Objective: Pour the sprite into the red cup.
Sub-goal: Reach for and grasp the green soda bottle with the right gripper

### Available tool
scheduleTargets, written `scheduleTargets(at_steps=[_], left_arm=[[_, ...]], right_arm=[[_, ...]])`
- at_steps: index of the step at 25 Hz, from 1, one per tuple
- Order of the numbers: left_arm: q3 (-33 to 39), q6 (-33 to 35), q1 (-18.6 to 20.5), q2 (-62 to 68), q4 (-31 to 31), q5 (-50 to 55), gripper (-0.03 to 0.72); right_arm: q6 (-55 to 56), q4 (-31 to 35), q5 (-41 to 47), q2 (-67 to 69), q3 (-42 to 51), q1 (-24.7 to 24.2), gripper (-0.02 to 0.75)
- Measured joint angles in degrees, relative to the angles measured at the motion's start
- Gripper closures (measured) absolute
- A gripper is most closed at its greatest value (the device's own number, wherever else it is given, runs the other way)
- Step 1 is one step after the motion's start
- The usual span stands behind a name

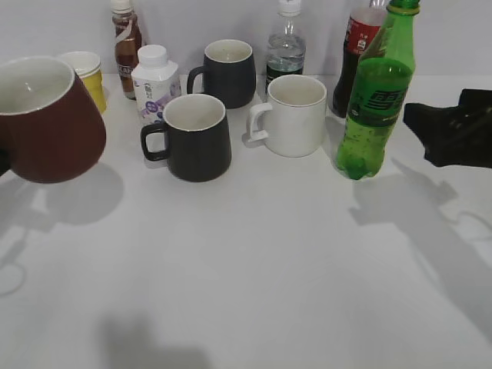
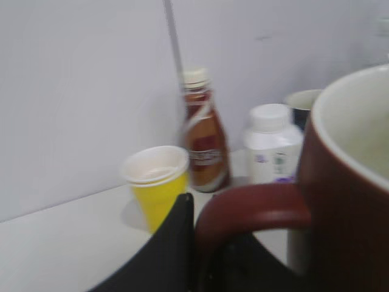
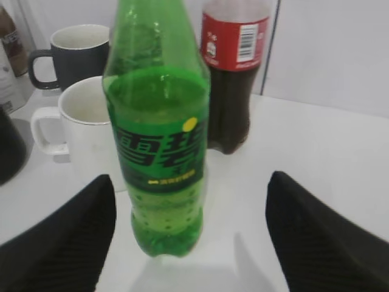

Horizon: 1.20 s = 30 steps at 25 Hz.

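Matte black right hand point(image 3: 191, 243); broad tapering fingers point(image 3: 316, 243) with finely ribbed texture; left hand point(image 2: 200, 255) equally black

Red cup point(image 1: 46, 123) cut off left.

A plain white matte tabletop point(image 1: 254, 277) fills most of the exterior view and carries everything in the scene but the raised red cup. Behind it rises a pale grey-white wall point(image 1: 184, 23), bare and evenly coloured. In the left wrist view a thin dark vertical line point(image 2: 174, 42) runs up this backdrop, possibly a seam between two panels, though the blur makes that hard to judge; a similar dark seam point(image 3: 270, 45) shows in the right wrist view. Light comes from above and behind, casting soft grey shadows point(image 1: 430, 231) forward across the tabletop toward the camera. No floor, window or other furniture is visible.
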Motion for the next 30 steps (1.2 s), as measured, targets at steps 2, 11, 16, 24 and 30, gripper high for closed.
scheduleTargets(at_steps=[2,11,16,24,30], left_arm=[[0.0,-2.3,-0.1,-2.1,3.6,1.6,0.639],[0.0,-11.2,-0.2,-4.1,16.0,2.0,0.639],[0.0,-12.2,-3.1,-4.1,17.4,2.1,0.639],[0.0,-12.5,-11.6,-4.1,17.6,3.6,0.639],[0.0,-12.5,-15.5,-3.3,17.7,5.1,0.639]], right_arm=[[0.1,-0.3,-2.1,2.3,0.0,0.0,0.159],[0.1,-2.3,-13.1,15.2,-0.9,0.0,0.159],[0.4,-4.5,-16.9,23.0,-5.0,0.0,0.159],[0.5,-4.9,-19.1,31.8,-12.2,0.0,0.159],[0.5,-4.9,-19.4,34.8,-16.5,0.0,0.203]])
